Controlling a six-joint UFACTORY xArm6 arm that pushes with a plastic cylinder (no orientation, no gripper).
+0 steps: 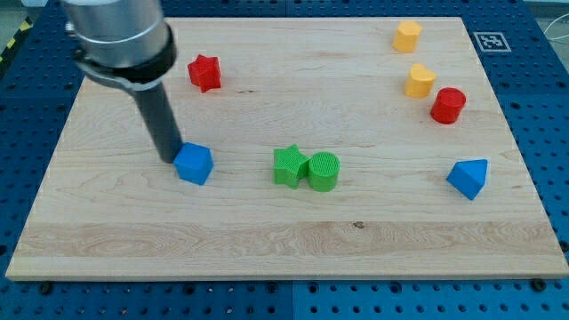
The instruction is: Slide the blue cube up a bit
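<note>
The blue cube (194,164) sits on the wooden board (267,240) at the view's left of centre. My tip (169,159) rests on the board right against the cube's left side. The dark rod rises from there up to the grey arm body at the view's top left.
A red star (204,73) lies above the cube. A green star (290,166) and a green cylinder (324,172) touch each other at mid-board. Two yellow blocks (407,36) (420,81), a red cylinder (448,106) and a blue triangular block (468,178) lie on the right.
</note>
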